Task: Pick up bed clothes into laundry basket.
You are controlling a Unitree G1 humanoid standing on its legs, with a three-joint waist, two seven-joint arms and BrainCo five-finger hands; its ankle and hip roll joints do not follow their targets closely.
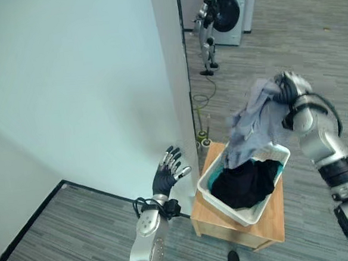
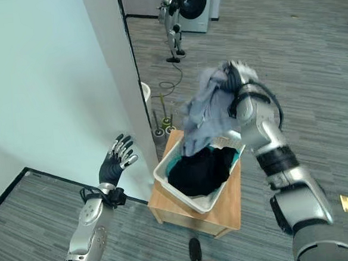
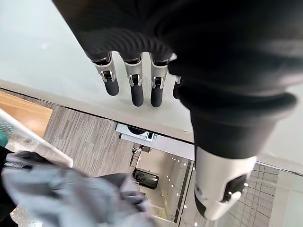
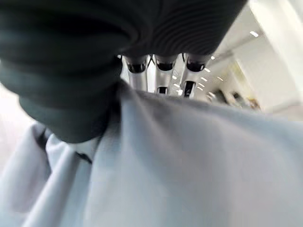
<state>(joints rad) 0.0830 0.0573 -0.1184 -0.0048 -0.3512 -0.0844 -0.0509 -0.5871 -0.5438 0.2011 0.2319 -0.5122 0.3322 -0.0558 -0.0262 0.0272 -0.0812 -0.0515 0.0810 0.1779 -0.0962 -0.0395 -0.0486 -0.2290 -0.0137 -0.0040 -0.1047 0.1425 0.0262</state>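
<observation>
Gripping the grey garment [image 1: 254,125] above the basket [image 1: 213,193], our right hand [image 1: 289,88] is clamped on it; our left hand [image 1: 168,170] beside the basket spreads its fingers, its wrist view revealing a distant washing machine [image 3: 145,177].

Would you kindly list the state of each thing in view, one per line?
Grey cloth: held up by the right hand, lower end hanging into the basket.
Basket: upright on the wooden stand, holding dark clothes.
Dark clothes: piled inside the basket.
Right hand: shut on the grey cloth.
Left hand: open, raised, holding nothing.
Wooden stand: upright on the floor.
</observation>
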